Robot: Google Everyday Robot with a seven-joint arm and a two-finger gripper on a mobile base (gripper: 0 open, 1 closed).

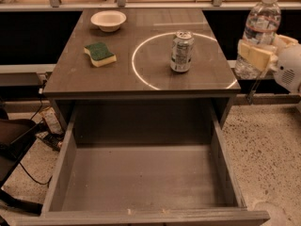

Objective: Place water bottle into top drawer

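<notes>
My arm shows at the right edge of the scene, its white wrist (289, 67) about level with the desk (75, 74) top, and my gripper (265, 48) sits just right of the desk's right edge. My fingers (251, 55) are clamped on the lower body of the water bottle (261, 25), which stands upright between them, cap up, off the desk. The top drawer (221, 159) is pulled open on the near side, down and left of the bottle. A can (181, 51), sponge (99, 54) and bowl (108, 20) rest on the desk.
</notes>
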